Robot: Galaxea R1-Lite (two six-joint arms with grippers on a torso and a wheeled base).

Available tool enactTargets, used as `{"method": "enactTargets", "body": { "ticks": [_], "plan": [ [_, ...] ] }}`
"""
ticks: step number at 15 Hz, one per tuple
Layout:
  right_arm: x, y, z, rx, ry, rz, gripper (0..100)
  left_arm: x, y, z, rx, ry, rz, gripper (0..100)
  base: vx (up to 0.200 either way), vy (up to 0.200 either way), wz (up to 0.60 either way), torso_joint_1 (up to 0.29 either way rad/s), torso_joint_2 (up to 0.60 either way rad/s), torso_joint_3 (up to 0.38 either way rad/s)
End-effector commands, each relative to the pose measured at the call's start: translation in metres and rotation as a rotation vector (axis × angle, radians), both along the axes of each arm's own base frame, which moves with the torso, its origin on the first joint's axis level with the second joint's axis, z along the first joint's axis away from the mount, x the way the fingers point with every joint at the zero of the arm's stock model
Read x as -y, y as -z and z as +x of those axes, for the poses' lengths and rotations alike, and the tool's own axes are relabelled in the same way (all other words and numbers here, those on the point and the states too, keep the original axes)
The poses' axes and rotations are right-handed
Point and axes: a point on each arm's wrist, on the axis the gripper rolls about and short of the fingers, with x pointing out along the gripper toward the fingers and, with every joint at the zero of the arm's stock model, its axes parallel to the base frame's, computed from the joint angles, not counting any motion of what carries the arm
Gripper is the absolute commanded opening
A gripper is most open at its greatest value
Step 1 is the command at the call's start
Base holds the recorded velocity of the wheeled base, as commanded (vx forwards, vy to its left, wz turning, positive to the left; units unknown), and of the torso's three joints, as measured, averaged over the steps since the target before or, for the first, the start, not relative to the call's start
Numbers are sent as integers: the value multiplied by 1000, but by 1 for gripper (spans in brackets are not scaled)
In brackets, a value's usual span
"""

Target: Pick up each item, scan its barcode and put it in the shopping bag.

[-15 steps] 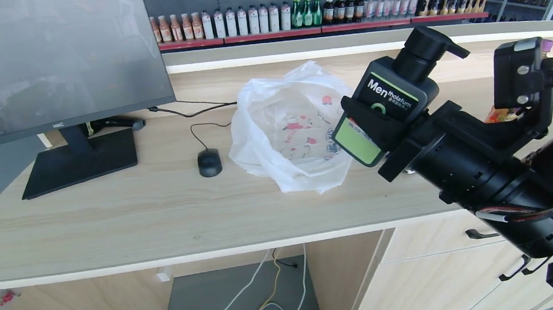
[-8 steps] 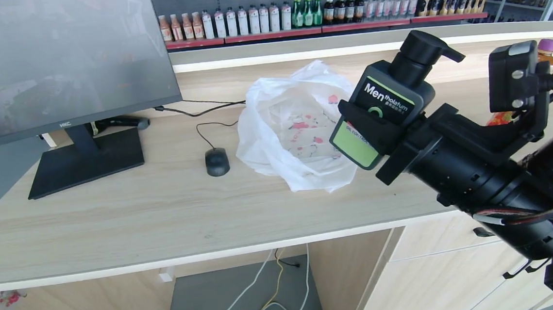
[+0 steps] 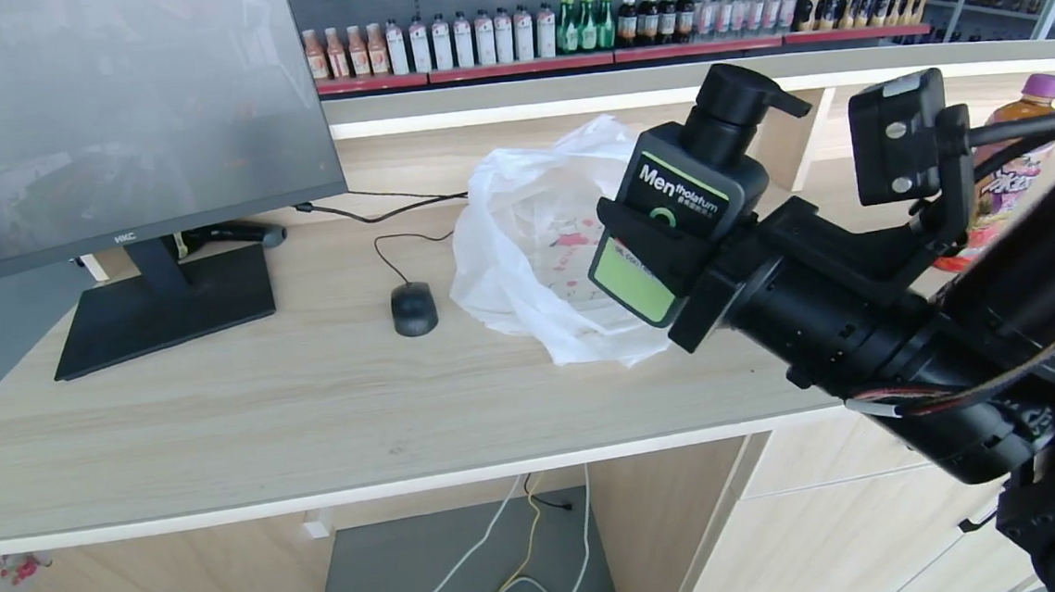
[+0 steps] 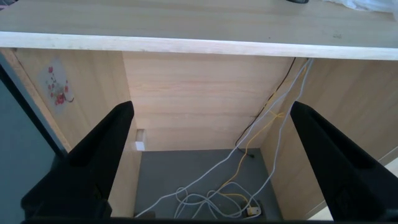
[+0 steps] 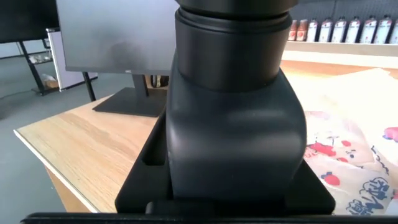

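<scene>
The right claw [image 3: 673, 253] is clenched on a black pump bottle [image 3: 696, 182] with a green label, holding it in the air above the worktop [image 3: 265, 398]. The bottle is tilted, its pump head pointing up and away. In the head view it overlaps the right side of the white shopping bag [image 3: 533, 240], which sits crumpled on the worktop with its mouth open upward. In the right wrist view the bottle's dark body [image 5: 233, 124] blocks most of the scene, with the bag's printed plastic [image 5: 348, 155] beyond it.

A computer mouse [image 3: 414, 308] lies just left of the bag, its cord running back toward the monitor [image 3: 106, 112]. Behind the monitor's stand lies a dark handheld object [image 3: 221, 235] (too hidden to tell what it is). A drink bottle [image 3: 1015, 160] with a purple cap stands at the far right, partly hidden by the right arm. A shelf of bottles [image 3: 565, 29] lines the wall behind.

The left claw [image 4: 211, 155] is held in front of the worktop's front edge, its fingers spread wide with nothing between them, facing loose cables [image 4: 261, 162].
</scene>
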Motion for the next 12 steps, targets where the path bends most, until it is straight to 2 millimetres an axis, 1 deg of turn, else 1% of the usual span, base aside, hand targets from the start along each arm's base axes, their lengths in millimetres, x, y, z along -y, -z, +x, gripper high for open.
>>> {"method": "enactTargets", "body": {
  "ticks": [1,2,3,4,6,7,9,10,12],
  "plan": [
    [-27,-7,23,-7,-1,0,0,0,0,0,0,-1,-1,100,0,0,0,0,0,0],
    [-34,-9,31,2,1,10,0,0,0,0,0,-1,-1,100,0,0,0,0,0,0],
    [-44,-13,46,17,5,37,0,0,0,0,0,-1,-1,100,0,0,0,0,0,0],
    [-50,-13,53,11,2,45,0,0,0,0,0,-1,-1,100,0,0,0,0,0,0],
    [-61,-10,74,-42,-13,87,0,0,0,0,0,1,-1,100,0,0,0,0,0,0],
    [-69,-12,83,-48,-23,126,0,0,0,0,0,-1,-1,100,0,0,0,0,0,0],
    [-74,-10,107,-30,-3,151,0,0,0,0,0,-1,-1,100,0,0,0,0,0,0],
    [-78,-11,114,-32,-1,156,0,0,0,0,0,-1,-1,100,0,0,0,0,0,0],
    [-74,-12,130,-46,21,139,0,0,0,0,0,1,-1,100,0,0,0,0,0,0]
  ]
}}
